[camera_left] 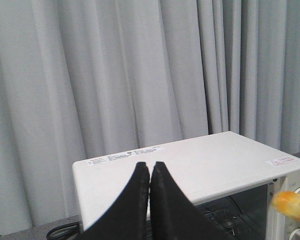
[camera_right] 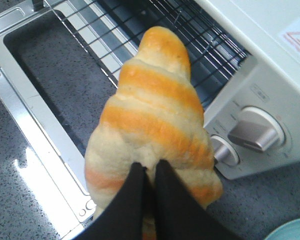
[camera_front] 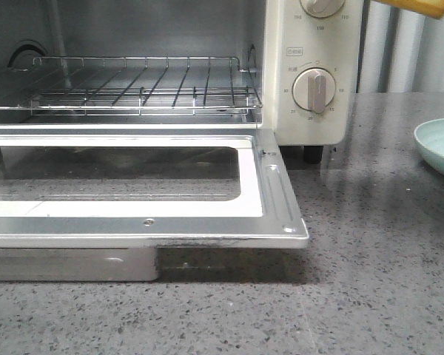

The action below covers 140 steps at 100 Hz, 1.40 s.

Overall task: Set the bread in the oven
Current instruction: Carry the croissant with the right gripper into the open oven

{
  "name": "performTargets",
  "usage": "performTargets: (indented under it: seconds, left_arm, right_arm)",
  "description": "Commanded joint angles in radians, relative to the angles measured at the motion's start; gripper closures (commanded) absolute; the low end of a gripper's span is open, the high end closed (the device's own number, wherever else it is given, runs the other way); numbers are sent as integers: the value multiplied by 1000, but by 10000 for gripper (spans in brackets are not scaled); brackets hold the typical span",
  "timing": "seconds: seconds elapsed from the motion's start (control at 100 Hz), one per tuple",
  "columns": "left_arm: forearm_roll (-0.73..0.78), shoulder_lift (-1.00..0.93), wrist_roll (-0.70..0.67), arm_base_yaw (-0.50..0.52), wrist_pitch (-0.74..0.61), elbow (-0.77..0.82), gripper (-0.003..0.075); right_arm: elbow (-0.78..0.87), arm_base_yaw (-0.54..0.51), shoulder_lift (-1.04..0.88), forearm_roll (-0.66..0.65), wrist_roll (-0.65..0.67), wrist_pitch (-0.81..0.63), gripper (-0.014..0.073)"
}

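Observation:
The cream-white oven (camera_front: 311, 81) stands open, its glass door (camera_front: 126, 177) folded down flat and its wire rack (camera_front: 133, 89) bare. My right gripper (camera_right: 149, 167) is shut on the bread (camera_right: 155, 110), a golden-orange roll with pale stripes, and holds it in the air above the door's right corner and the dials. A sliver of the bread shows at the top right of the front view (camera_front: 422, 6) and at the edge of the left wrist view (camera_left: 292, 205). My left gripper (camera_left: 150, 167) is shut and empty, raised above the oven's top (camera_left: 210, 160).
A pale green plate (camera_front: 440, 144) sits on the grey speckled counter (camera_front: 370, 259) right of the oven. Round beige dials (camera_front: 314, 89) face forward. Grey curtains (camera_left: 115, 75) hang behind. A black cord (camera_left: 62, 231) lies behind the oven.

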Motion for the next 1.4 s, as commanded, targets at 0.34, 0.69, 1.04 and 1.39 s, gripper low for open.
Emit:
performTargets:
  seconds: [0.34,0.69,1.04,1.39]
  left_arm:
    - [-36,10,-11,0,-44,-23,741]
    - [-36,10,-11,0,-38,-23,741]
    - [-36,10,-11,0,-18,-23,741]
    - [-36,10,-11,0,-9,-23,741]
  right_arm:
    - [-123,238,177,-170,-39,-114,664]
    - [-221,256,324,-310,-39,-192,664]
    - [-223,250,404,-493,-39,-280,664]
    - [-223,228,433,-574,-39,-322,664]
